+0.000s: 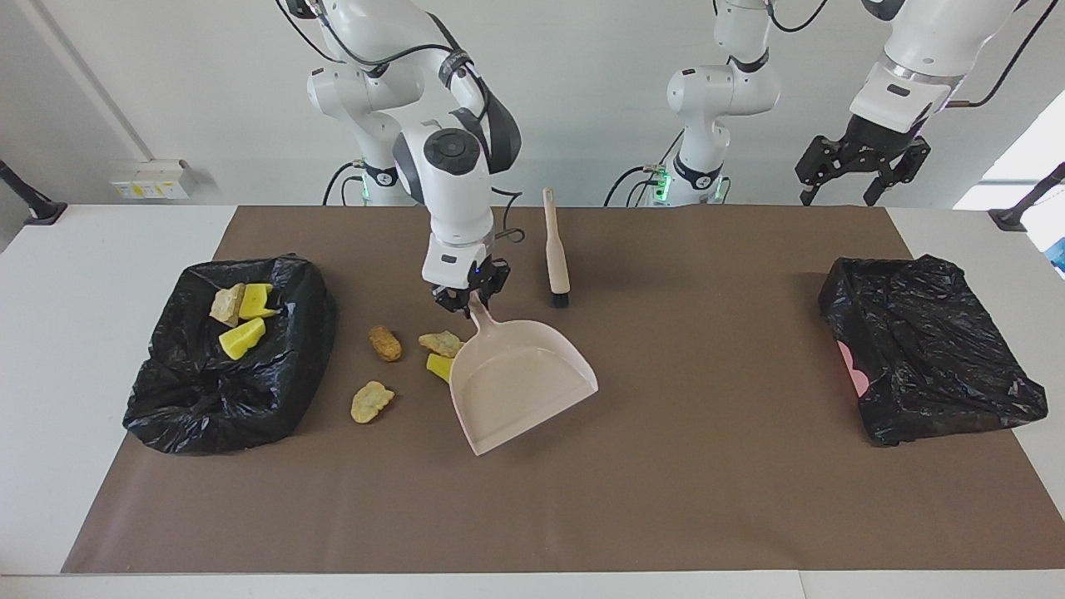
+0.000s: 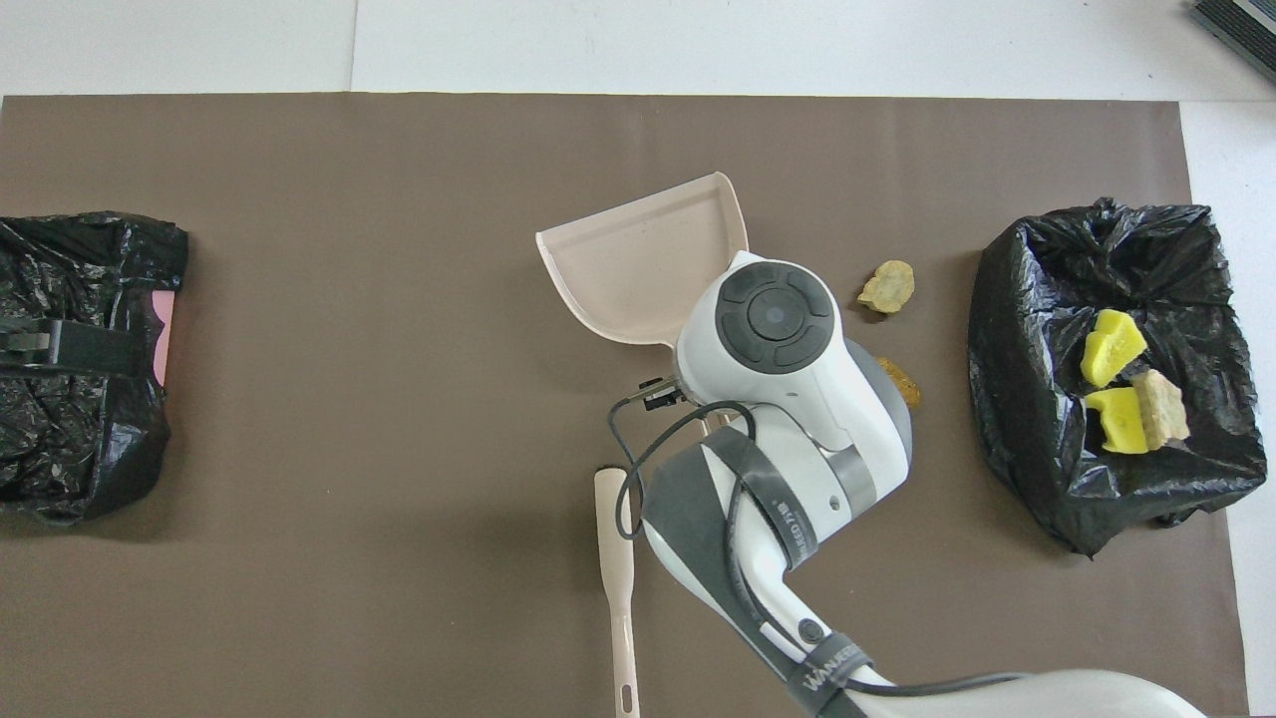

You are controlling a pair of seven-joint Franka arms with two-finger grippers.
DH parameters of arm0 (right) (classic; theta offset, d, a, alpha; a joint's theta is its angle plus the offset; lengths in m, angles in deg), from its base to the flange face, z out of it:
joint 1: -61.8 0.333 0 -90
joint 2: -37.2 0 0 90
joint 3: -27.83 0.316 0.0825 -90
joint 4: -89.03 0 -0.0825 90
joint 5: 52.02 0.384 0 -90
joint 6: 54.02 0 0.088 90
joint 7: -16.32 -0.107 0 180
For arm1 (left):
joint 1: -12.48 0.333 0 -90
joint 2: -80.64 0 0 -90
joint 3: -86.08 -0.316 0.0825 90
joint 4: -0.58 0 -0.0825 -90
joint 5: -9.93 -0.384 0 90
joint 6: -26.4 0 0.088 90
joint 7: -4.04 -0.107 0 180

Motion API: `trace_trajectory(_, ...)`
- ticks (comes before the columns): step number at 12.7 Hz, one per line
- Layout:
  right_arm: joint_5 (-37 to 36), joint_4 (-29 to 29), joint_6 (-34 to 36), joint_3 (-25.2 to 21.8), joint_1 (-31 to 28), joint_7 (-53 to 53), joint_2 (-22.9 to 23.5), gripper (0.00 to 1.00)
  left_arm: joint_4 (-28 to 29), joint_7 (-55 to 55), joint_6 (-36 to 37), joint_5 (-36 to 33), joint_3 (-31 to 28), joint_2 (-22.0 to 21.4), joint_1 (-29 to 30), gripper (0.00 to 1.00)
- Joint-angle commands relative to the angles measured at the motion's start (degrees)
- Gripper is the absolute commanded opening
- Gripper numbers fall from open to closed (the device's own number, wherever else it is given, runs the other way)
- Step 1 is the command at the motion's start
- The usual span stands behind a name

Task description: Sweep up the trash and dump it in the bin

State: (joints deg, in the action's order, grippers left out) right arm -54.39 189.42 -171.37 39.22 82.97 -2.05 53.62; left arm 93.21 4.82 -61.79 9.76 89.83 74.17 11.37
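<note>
Brown mat (image 1: 666,482) across white table: work surface.

Black-bagged bin (image 1: 166,399) at the right arm's end: three scraps inside, two bright yellow sponge wedges (image 1: 243,337) and one tan crusty lump (image 1: 226,304). Second black-bagged bin (image 1: 932,349) at the left arm's end; contents not visible.

Beige plastic dustpan (image 1: 520,383), held above the mat near the middle, pan apparently bare, mouth turned away from the robots. Handle clamped in right gripper (image 1: 468,301), fingers clenched on it.

Beige hand brush with black bristles (image 1: 556,249), lying alone on the mat, nearer the robots than the pan, untouched.

Left gripper (image 1: 857,170), raised over the mat edge above the second bin, fingers spread, holding nothing, waiting.

Loose trash on the mat, four pieces between pan and first bin: brown crusty lump (image 1: 385,343), tan-green lump (image 1: 441,342), yellow wedge (image 1: 438,366) clear of the raised pan, yellowish lump (image 1: 370,402). All just beside the right gripper, toward the bin.

Step judged: pan repositioning for another load, part already dumped. Next: mouth turned toward the scraps, brush taken up, probably by the left gripper.
</note>
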Motion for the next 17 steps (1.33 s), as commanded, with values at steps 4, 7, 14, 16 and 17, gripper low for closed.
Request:
trace_trajectory(4, 0.88, -10.47, 0.28, -0.22, 3.70, -17.22, 11.88, 0.00, 1.06, -0.07, 0.65, -0.09, 0.12, -1.00, 0.49, 1.00)
trace_trajectory(7, 0.79, -13.01, 0.10, -0.31, 3.79, -19.32, 14.69, 0.00, 1.59, -0.07, 0.56, -0.09, 0.12, -1.35, 0.49, 1.00)
trace_trajectory(14, 0.96, -13.73, 0.63, -0.22, 3.70, -22.50, 13.57, 1.00, 1.59, -0.07, -1.46, -0.09, 0.12, -1.17, 0.49, 1.00)
trace_trajectory(16, 1.31, -13.12, 3.60, 1.00, 3.88, -22.67, 11.63, 1.00, 1.50, 0.19, -6.44, -0.09, 0.12, -0.04, 0.40, 1.00)
trace_trajectory(17, 1.32, -11.46, 4.14, 1.79, 3.88, -23.19, 9.97, 1.00, 1.24, 0.19, -9.00, -0.09, 0.12, 1.10, 0.23, 1.00)
